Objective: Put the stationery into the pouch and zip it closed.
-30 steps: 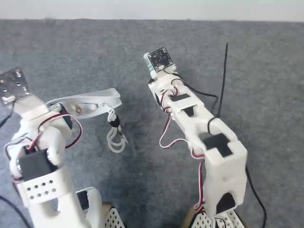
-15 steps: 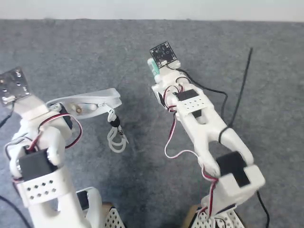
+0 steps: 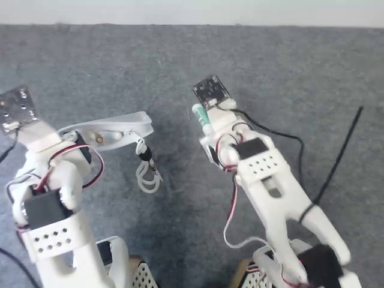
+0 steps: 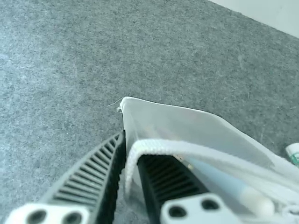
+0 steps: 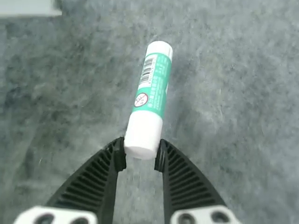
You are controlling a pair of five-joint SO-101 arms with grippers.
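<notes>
I have the left gripper (image 4: 128,149) pinching the rim of the pouch (image 4: 187,126), its fingers narrow with the white edge clamped between them. My reading is that this grip lifts the rim off the grey counter (image 3: 90,60) and holds the mouth up so something can slide in. In the high view the pouch sits at about 9 o'clock from the middle, and its cord loop (image 3: 146,171) dangles at 5 o'clock from it. A pale pen-like item (image 4: 243,193) already lies inside.

The right gripper (image 5: 139,147) has its fingers closed on the white end of the glue stick (image 5: 149,98), and the green body points out past the fingertips. I judge that end grip leaves the far tip free to lead into the opening. In the high view the stick is at 3 o'clock from the pouch, apart from it.

The stick's label carries a barcode and a small red circular mark. The rest of the print is too small for me to read.
</notes>
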